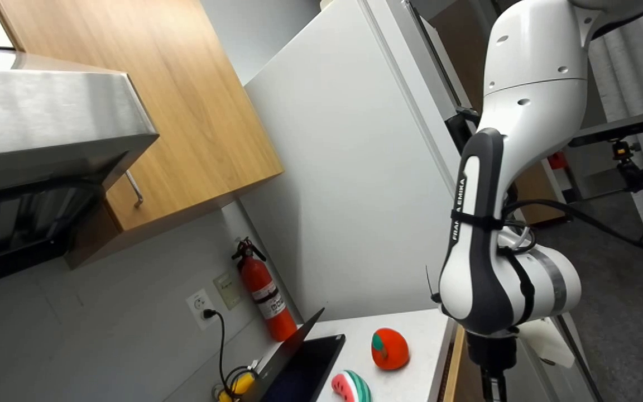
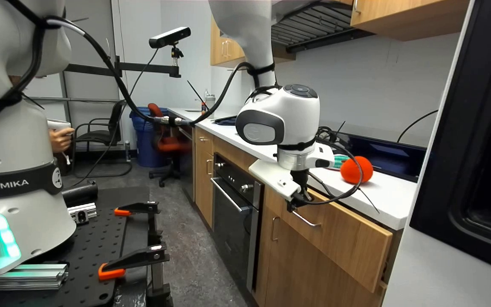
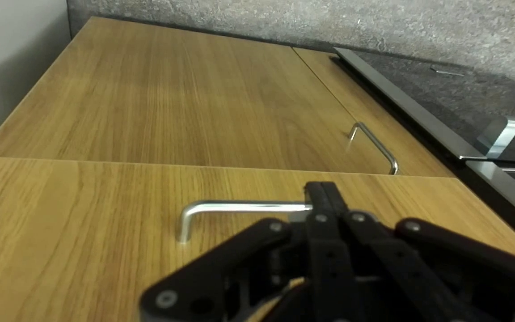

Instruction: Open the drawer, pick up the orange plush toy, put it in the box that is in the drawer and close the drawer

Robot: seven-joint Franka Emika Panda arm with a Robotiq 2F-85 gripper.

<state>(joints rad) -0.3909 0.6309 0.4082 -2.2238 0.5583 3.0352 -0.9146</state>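
Drawer point(image 2: 343, 236) ajar, orange plush toy point(image 1: 391, 350) on counter point(image 1: 355, 341)

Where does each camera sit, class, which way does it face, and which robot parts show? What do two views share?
Wrist view: behind the hand, facing down at the drawer; only the hand shows.
An exterior view: near the robot's base, facing along the counter; base, arm and hand show.
An exterior view: tilted, apparently beside the counter, facing the tall white panel; arm and part of the hand show.
Both exterior views share the orange plush toy.
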